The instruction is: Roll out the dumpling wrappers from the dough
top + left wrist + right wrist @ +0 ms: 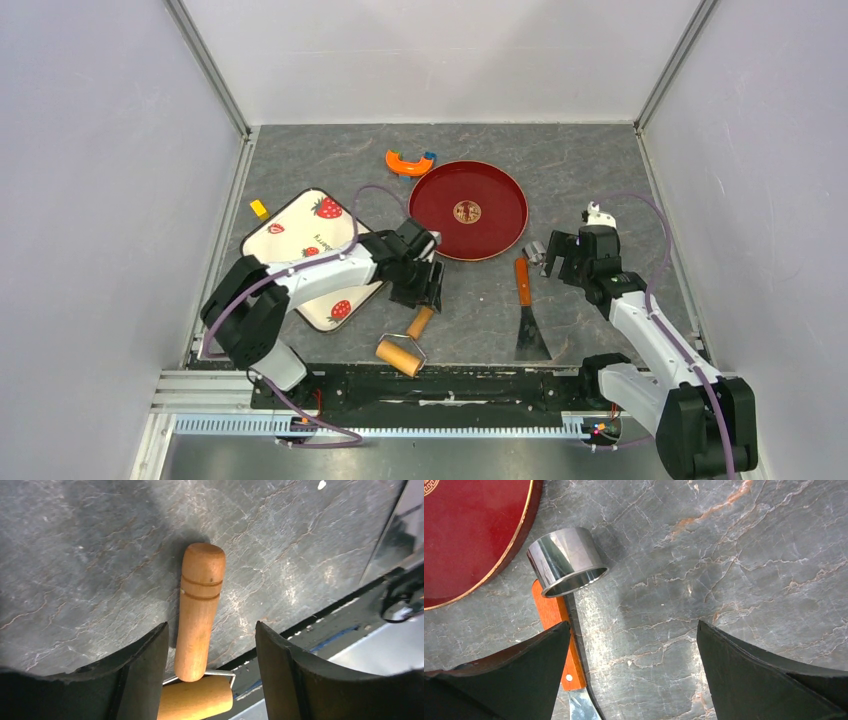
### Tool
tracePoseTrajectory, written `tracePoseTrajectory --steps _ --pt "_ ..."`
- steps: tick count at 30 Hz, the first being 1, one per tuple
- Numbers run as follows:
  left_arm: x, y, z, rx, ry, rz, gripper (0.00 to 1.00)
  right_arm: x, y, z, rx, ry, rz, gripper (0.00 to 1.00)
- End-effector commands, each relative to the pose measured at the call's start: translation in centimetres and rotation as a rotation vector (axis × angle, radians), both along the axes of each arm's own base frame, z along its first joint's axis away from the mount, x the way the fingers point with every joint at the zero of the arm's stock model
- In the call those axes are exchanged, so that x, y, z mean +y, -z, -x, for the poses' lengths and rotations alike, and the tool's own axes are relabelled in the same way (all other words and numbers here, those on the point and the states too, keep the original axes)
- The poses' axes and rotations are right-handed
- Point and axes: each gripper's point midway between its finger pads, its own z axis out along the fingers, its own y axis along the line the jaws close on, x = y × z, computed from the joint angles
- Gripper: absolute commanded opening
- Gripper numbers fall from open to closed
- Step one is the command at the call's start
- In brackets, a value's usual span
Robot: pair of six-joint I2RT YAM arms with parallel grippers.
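The wooden roller (400, 354) lies near the table's front edge, its handle (199, 611) pointing away from the bases. My left gripper (427, 288) is open and hangs over that handle. In the left wrist view the gripper (210, 647) straddles the handle, which lies closer to the left finger without touching it; the roller cylinder (197, 700) shows below. My right gripper (560, 260) is open and empty over bare table (634, 650). No dough or dumpling wrappers show in any view. The left arm covers part of the strawberry tray (290, 235).
A red round plate (468, 210) sits at the middle back. A metal ring cutter (566, 560) and an orange-handled scraper (527, 310) lie left of the right gripper. An orange and blue toy (410, 162) lies behind the plate. A small yellow block (259, 208) lies by the tray.
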Motion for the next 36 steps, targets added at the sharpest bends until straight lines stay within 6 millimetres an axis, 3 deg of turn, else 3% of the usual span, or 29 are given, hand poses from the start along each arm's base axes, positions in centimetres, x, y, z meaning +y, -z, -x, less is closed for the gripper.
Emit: tracePoseTrajectory --steps 1,5,12,15,19,23,28,32,36 --pt "0.2 0.6 0.3 -0.083 0.091 -0.164 0.68 0.4 -0.1 0.3 -0.006 0.003 -0.034 0.98" --pt "-0.5 1.5 1.3 -0.109 0.162 -0.244 0.66 0.6 0.2 0.5 0.001 0.009 -0.05 0.98" --pt "0.0 3.2 1.9 -0.104 0.191 -0.357 0.53 0.8 -0.1 0.3 -0.007 0.019 -0.068 0.98" --pt "-0.3 2.8 1.6 -0.118 0.191 -0.354 0.38 1.1 -0.3 0.0 -0.011 0.016 -0.083 0.98" --pt "-0.9 1.2 0.6 -0.153 0.18 -0.348 0.02 1.6 -0.7 -0.6 -0.019 -0.005 -0.097 0.98" --pt "-1.8 -1.3 -0.9 -0.201 0.162 -0.313 0.02 2.1 -1.3 -1.4 -0.026 -0.025 -0.11 0.98" --pt "-1.3 -4.9 -4.3 -0.212 0.047 -0.205 0.02 3.2 -1.3 -1.9 -0.013 -0.066 -0.149 0.98" --pt "0.1 -7.2 -7.0 -0.19 -0.083 -0.066 0.02 4.7 -1.2 -2.2 0.002 -0.131 -0.199 0.98" --pt "3.1 -8.8 -9.5 -0.164 -0.238 0.045 0.02 7.4 -1.8 -3.4 -0.006 -0.198 -0.325 0.98"
